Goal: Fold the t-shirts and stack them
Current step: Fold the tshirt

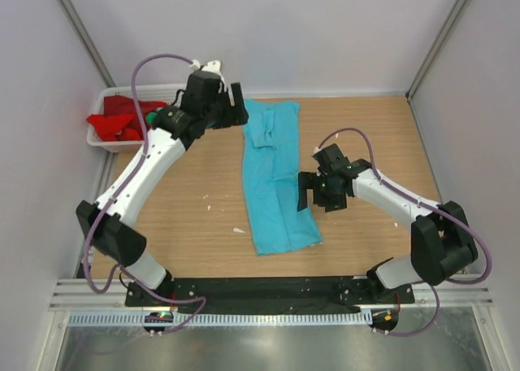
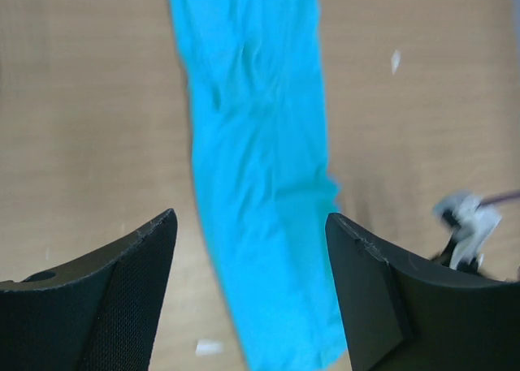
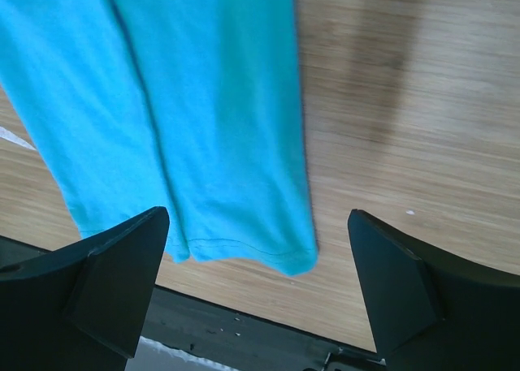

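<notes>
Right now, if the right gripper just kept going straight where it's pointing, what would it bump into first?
Probably the long turquoise cloth t-shirt: the open right gripper aims at its near hem corner. Bare wooden table lies just beside, and depth is unclear, so I can't be certain.

Even light is falling; the turquoise t-shirt (image 2: 260,184) is blurring, left wrist (right wrist: shadow at one o'clock).

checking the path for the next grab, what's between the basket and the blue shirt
The left end effector hangs over the gap between basket and shirt; beside it only bare table shows, seen in the top view.
</notes>
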